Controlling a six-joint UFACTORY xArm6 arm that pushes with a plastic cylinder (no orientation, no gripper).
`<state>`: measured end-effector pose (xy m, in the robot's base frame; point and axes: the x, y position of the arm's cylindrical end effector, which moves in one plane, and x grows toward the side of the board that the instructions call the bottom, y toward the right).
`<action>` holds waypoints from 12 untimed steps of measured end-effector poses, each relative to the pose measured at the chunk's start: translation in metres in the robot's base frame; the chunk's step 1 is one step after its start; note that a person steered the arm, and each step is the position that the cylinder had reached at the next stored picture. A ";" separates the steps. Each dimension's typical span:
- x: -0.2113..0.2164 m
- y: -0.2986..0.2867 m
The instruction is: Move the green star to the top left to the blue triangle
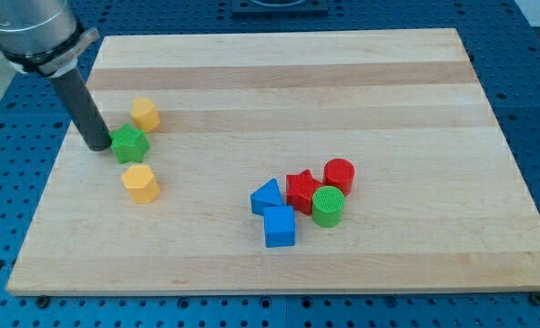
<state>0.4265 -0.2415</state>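
Note:
The green star (130,143) lies at the view's left on the wooden board (342,73). My tip (99,144) stands right against the star's left side, touching or nearly touching it. The blue triangle (266,196) lies near the middle of the board, toward the view's bottom, far to the right of the star. It sits at the left edge of a cluster of blocks.
A yellow block (145,114) lies just above and right of the star, and a yellow hexagon (141,183) just below it. By the blue triangle lie a blue cube (280,226), a red star (302,190), a red cylinder (339,174) and a green cylinder (328,205).

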 end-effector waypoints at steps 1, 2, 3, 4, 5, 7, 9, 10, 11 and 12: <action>0.004 0.010; 0.025 0.022; 0.039 0.033; 0.035 0.033; 0.028 0.028; -0.005 -0.005; -0.013 0.000; -0.004 0.010; 0.011 0.022; 0.021 0.042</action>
<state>0.4473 -0.1991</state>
